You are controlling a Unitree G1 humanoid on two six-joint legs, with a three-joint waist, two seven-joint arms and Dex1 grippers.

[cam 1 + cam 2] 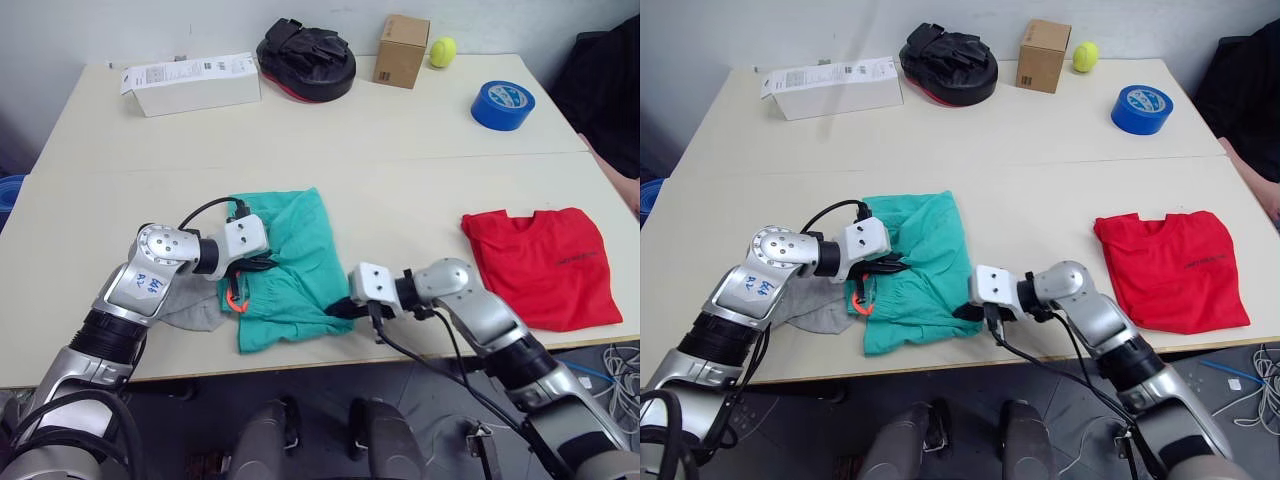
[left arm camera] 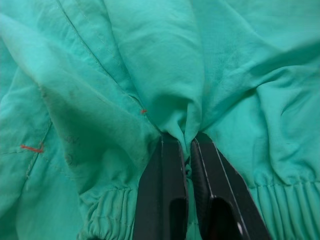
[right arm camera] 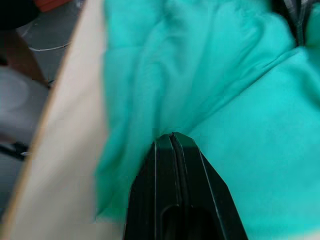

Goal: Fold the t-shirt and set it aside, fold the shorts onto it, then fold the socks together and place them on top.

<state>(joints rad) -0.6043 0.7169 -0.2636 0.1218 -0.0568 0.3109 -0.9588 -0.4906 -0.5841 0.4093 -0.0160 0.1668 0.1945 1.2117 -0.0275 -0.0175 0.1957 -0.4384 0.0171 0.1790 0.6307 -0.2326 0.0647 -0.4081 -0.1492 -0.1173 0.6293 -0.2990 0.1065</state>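
The teal shorts (image 1: pixel 292 262) lie crumpled near the table's front edge, their orange drawstring (image 1: pixel 234 300) showing at the waistband. My left gripper (image 2: pixel 187 140) is shut on a pinched fold of the shorts just above the gathered waistband. My right gripper (image 3: pixel 172 137) is shut on the shorts' edge at their right front corner, close to the table edge. The red t-shirt (image 1: pixel 545 265) lies folded flat at the right. A grey sock (image 1: pixel 195 308) peeks out from under my left arm, beside the shorts.
Along the back stand a white box (image 1: pixel 190 83), a black padded mitt (image 1: pixel 307 58), a cardboard box (image 1: pixel 401 50), a yellow ball (image 1: pixel 443 51) and a blue tape roll (image 1: pixel 502 105). The table's front edge (image 1: pixel 300 362) runs just below the shorts.
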